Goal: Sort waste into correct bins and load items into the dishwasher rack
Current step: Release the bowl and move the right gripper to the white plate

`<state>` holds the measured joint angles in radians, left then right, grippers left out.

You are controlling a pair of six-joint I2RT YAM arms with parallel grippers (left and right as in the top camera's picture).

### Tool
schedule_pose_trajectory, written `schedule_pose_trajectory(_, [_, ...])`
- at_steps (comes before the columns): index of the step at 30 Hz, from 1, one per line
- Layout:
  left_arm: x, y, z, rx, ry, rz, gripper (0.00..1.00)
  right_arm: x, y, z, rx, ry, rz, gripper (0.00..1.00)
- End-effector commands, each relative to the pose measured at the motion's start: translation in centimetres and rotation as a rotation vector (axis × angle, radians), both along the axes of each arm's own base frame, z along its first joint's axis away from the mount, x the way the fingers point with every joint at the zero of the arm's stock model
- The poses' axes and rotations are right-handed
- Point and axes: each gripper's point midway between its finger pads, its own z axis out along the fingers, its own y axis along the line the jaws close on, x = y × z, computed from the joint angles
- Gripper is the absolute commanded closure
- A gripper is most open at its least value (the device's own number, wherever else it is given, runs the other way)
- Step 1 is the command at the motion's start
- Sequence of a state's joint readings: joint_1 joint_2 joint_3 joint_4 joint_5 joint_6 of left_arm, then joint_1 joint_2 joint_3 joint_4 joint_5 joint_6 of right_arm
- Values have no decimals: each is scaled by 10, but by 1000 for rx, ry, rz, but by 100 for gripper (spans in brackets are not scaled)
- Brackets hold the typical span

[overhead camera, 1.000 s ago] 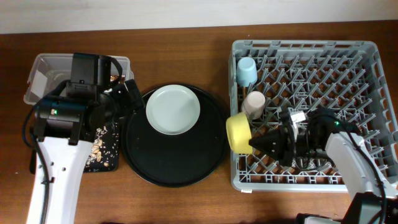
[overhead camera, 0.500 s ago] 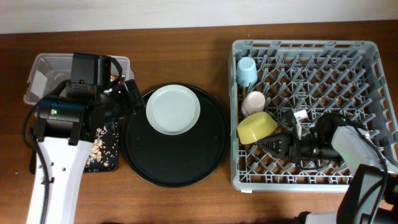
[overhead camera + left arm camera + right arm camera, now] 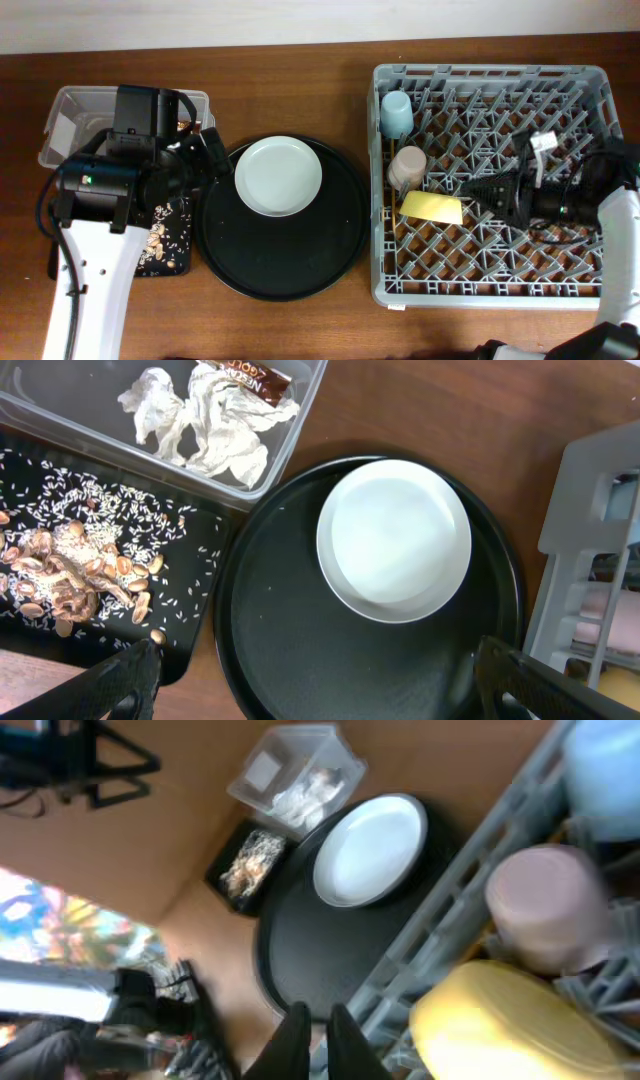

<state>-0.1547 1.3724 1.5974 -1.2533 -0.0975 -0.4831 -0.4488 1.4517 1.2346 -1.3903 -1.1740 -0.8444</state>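
The yellow bowl (image 3: pixel 430 207) lies on its side in the grey dishwasher rack (image 3: pixel 490 72), beside the pink cup (image 3: pixel 407 165) and the light-blue cup (image 3: pixel 396 113). My right gripper (image 3: pixel 478 190) is shut and empty, over the rack to the right of the bowl; its wrist view shows the bowl (image 3: pixel 510 1020) just ahead of its fingers (image 3: pixel 315 1040). The grey-green plate (image 3: pixel 279 175) sits on the round black tray. My left gripper (image 3: pixel 320 685) is wide open and empty above that tray. The napkin (image 3: pixel 215 420) and wrapper (image 3: pixel 255 378) lie in the clear tub (image 3: pixel 60 120). Food scraps (image 3: pixel 70 565) lie on the black rectangular tray (image 3: pixel 165 235). The chopsticks are in the rack, along its left side.
The large round black tray (image 3: pixel 285 265) lies between the bins and the rack. The left arm's body covers part of the clear tub and the rectangular tray in the overhead view. Bare wooden table runs along the back and front edges.
The right gripper carried the yellow bowl into the rack, let it go and pulled back to the right, now shut. The bowl now lies on its side. The left arm has not moved.
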Motion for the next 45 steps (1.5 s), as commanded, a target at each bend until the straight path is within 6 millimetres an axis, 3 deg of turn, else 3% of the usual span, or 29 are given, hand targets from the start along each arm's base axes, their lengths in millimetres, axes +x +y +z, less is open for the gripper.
schedule_pose_trajectory(1, [0,1,7,3,-22,-1,1,26,-21,-30,-149,236,-195,96])
schedule_pose_trajectory(6, [0,1,7,4,-21,-2,1,57,-23,-66,-480,307,-359,94])
schedule_pose_trajectory(8, [0,1,7,3,-21,-1,1,60,-4,-81,-565,326,-324,91])
schedule_pose_trajectory(11, [0,1,7,4,-21,-1,1,53,14,-94,-601,366,-264,87])
schedule_pose_trajectory(14, [0,1,7,3,-21,-1,1,49,14,-97,-608,387,-258,83])
schedule_pose_trajectory(15, [0,1,7,4,-21,-2,1,50,11,-99,-611,409,-286,83])
schedule_pose_trajectory(16, [0,1,7,3,-21,-1,1,51,5,-103,-627,430,-326,93])
schedule_pose_trajectory(17, [0,1,7,3,-21,-1,1,52,0,-108,-649,447,-354,96])
schedule_pose_trajectory(20, [0,1,7,4,-21,-1,1,43,-1,-119,-658,514,-351,96])
schedule_pose_trajectory(23, [0,1,7,4,-21,-2,1,18,7,-121,-636,614,-296,96])
schedule_pose_trajectory(24, [0,1,7,4,-21,-1,1,-2,11,-118,-630,675,-251,96])
schedule_pose_trajectory(26, [0,1,7,4,-21,-2,1,-12,19,-107,-600,665,-207,96])
schedule_pose_trajectory(29, [0,1,7,4,-21,-2,1,-26,22,-71,-579,580,-208,96])
schedule_pose_trajectory(31, [0,1,7,3,-21,-1,1,-32,36,-42,-514,470,-142,96])
schedule_pose_trajectory(34, [0,1,7,4,-21,-2,1,-35,78,-6,-407,280,-34,92])
schedule_pose_trajectory(36, [0,1,7,3,-21,-1,1,-28,111,0,-409,198,16,86])
schedule_pose_trajectory(39, [0,1,7,3,-21,-1,1,-4,143,-19,-536,161,-76,79])
schedule_pose_trajectory(41, [0,1,7,3,-21,-1,1,9,142,-44,-688,172,-195,74])
schedule_pose_trajectory(43, [0,1,7,4,-21,-2,1,27,126,-77,-864,210,-346,64])
schedule_pose_trajectory(45, [0,1,7,3,-21,-1,1,33,121,-100,-925,256,-353,59])
